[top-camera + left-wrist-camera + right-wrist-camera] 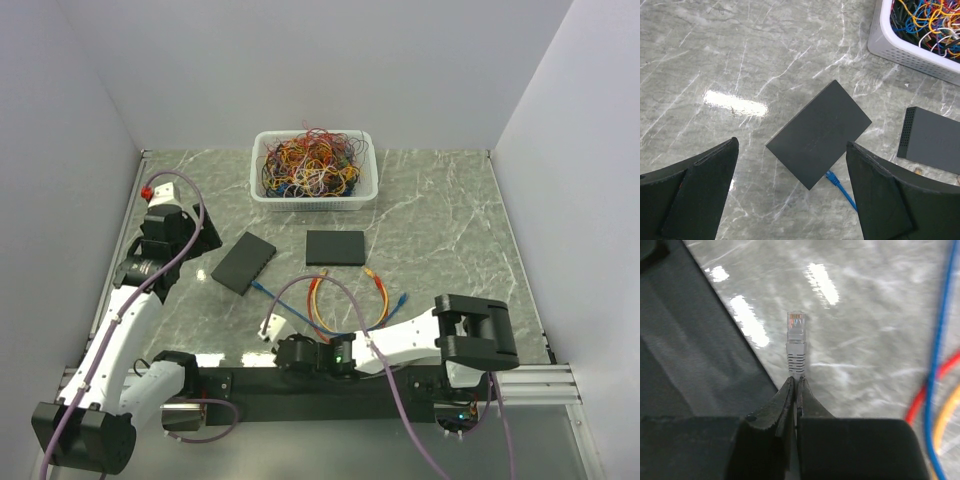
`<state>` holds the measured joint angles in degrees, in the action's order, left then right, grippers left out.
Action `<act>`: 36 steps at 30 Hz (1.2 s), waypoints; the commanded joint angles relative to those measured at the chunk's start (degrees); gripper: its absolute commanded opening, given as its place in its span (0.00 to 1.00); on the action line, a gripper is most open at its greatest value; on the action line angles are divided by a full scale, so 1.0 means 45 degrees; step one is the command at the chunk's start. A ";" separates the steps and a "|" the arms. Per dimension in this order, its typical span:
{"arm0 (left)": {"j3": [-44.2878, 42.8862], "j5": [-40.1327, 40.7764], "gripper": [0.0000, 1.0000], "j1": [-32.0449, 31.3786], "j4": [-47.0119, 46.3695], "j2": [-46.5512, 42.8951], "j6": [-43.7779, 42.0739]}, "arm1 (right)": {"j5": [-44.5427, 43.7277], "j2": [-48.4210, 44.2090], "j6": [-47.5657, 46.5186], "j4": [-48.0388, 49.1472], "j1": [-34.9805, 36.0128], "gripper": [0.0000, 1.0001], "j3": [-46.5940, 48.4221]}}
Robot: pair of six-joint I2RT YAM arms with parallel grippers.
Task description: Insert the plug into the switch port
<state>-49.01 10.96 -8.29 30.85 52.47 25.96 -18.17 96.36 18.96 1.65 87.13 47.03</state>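
Now the right fingers [781, 406] pinch the grey plug [795, 334] by its boot.

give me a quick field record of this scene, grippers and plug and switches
left gripper: open, above the left switch
right gripper: shut on grey plug, clear of both switches
second switch: flat on table, right of the first
blue plug: on table, beside left switch's edge
basket: far side, full of cables
plug inserted: not yet

Bright glare on table [735, 102], foreground perhaps soft
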 commanded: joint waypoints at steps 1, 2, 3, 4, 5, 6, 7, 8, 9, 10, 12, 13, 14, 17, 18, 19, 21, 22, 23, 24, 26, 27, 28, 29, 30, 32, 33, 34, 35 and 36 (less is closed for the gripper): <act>-0.0104 -0.0053 0.95 -0.0032 -0.0390 -0.0643 -0.0279 | -0.1564 -0.1446 -0.0053 0.0063 0.0070 0.00 -0.0254; -0.0065 -0.0285 0.95 -0.0032 -0.0546 -0.0760 -0.0299 | -0.1702 -0.1722 -0.0111 0.0082 -0.0007 0.00 -0.0332; -0.0065 -0.0442 0.95 -0.0032 -0.0605 -0.0993 -0.0280 | -0.1820 -0.1996 -0.0170 0.0063 -0.0027 0.00 -0.0333; -0.0046 -0.0618 0.94 -0.0032 -0.0702 -0.1092 -0.0280 | -0.1956 -0.2540 -0.0287 0.0005 -0.0046 0.00 -0.0236; -0.0084 -0.1103 0.94 -0.0032 -0.0742 -0.1209 -0.0125 | -0.2228 -0.2835 -0.0346 -0.0034 -0.0143 0.00 -0.0197; -0.0143 -0.1398 0.94 -0.0032 -0.0801 -0.1365 0.0012 | -0.2366 -0.3128 -0.0404 -0.0093 -0.0202 0.00 -0.0138; -0.0182 -0.1845 0.94 -0.0032 -0.0859 -0.1424 0.0187 | -0.2426 -0.3750 -0.0521 -0.0074 -0.0280 0.00 -0.0080; -0.0202 -0.2623 0.92 -0.0032 -0.0918 -0.1483 0.0692 | -0.2349 -0.4046 -0.0580 -0.0035 -0.0377 0.00 -0.0098; -0.0182 -0.3134 0.90 -0.0032 -0.1015 -0.1542 0.1064 | -0.2271 -0.4378 -0.0639 0.0120 -0.0688 0.00 -0.0098; -0.0202 -0.3642 0.89 -0.0032 -0.1074 -0.1562 0.1513 | -0.2193 -0.4961 -0.0717 0.0238 -0.0826 0.00 -0.0176; -0.0124 -0.5780 0.89 -0.0032 -0.1404 -0.1581 0.2860 | -0.2075 -0.5434 -0.0814 0.0510 -0.1313 0.00 -0.0235; 0.0031 -0.6394 0.88 -0.0051 -0.1581 -0.1639 0.3368 | -0.2055 -0.5707 -0.0950 0.0570 -0.1471 0.00 -0.0197; 0.0129 -0.6942 0.88 -0.0071 -0.1756 -0.1698 0.4262 | -0.2094 -0.5767 -0.1048 0.0590 -0.1608 0.00 -0.0138; 0.0637 -0.7709 0.87 -0.0402 -0.2401 -0.2205 0.5616 | -0.2269 -0.5612 -0.1420 0.0454 -0.2019 0.00 0.0388; 0.0696 -0.7709 0.86 -0.0654 -0.2557 -0.2438 0.5812 | -0.2405 -0.5457 -0.1517 0.0415 -0.2096 0.00 0.0486; 0.0832 -0.7671 0.86 -0.0811 -0.2752 -0.2537 0.6143 | -0.2426 -0.5417 -0.1673 0.0434 -0.2136 0.00 0.0623; 0.0892 -0.7612 0.85 -0.1162 -0.2793 -0.2636 0.6360 | -0.2446 -0.5339 -0.1752 0.0628 -0.2233 0.00 0.0702; 0.0911 -0.7515 0.85 -0.1281 -0.2735 -0.2617 0.6477 | -0.2388 -0.5242 -0.1811 0.0668 -0.2331 0.00 0.0799; 0.0950 -0.7437 0.84 -0.1359 -0.2638 -0.2636 0.6536 | -0.2406 -0.5221 -0.1811 0.0746 -0.2390 0.00 0.0858; 0.1009 -0.7358 0.84 -0.1515 -0.2637 -0.2655 0.6614 | -0.2426 -0.5144 -0.1811 0.0747 -0.2448 0.00 0.0936; 0.1165 -0.7222 0.82 -0.1652 -0.2637 -0.2714 0.6751 | -0.2407 -0.4987 -0.1811 0.0747 -0.2623 0.00 0.1229; 0.1223 -0.7163 0.81 -0.1769 -0.2676 -0.2772 0.6810 | -0.2407 -0.4890 -0.1831 0.0727 -0.2683 0.00 0.1365; 0.1321 -0.7124 0.79 -0.1828 -0.2715 -0.2753 0.6868 | -0.2426 -0.4850 -0.1889 0.0727 -0.2702 0.00 0.1579; 0.1360 -0.7104 0.77 -0.1906 -0.2754 -0.2715 0.6927 | -0.2446 -0.4792 -0.1909 0.0688 -0.2761 0.00 0.1697; 0.1380 -0.7065 0.77 -0.2081 -0.2870 -0.2675 0.6966 | -0.2446 -0.4733 -0.1948 0.0669 -0.2781 0.00 0.1834; 0.1439 -0.6948 0.74 -0.2316 -0.2891 -0.2578 0.7006 | -0.2543 -0.4519 -0.2065 0.0649 -0.2800 0.00 0.2147; 0.1420 -0.6677 0.73 -0.2530 -0.2910 -0.2461 0.7025 | -0.2582 -0.4421 -0.2104 0.0610 -0.2820 0.00 0.2244; 0.1400 -0.6577 0.72 -0.2648 -0.2891 -0.2422 0.7044 | -0.2621 -0.4343 -0.2162 0.0610 -0.2820 0.00 0.2419; 0.1400 -0.6480 0.72 -0.2765 -0.2930 -0.2325 0.7045 | -0.2679 -0.4304 -0.2182 0.0591 -0.2839 0.00 0.2479; 0.1381 -0.6343 0.72 -0.2979 -0.2949 -0.2266 0.7064 | -0.2699 -0.4187 -0.2221 0.0571 -0.2820 0.00 0.2576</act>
<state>-42.65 -19.55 -19.97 20.29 41.71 56.75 -28.34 76.66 10.33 2.52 74.67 55.24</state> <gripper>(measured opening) 0.719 0.051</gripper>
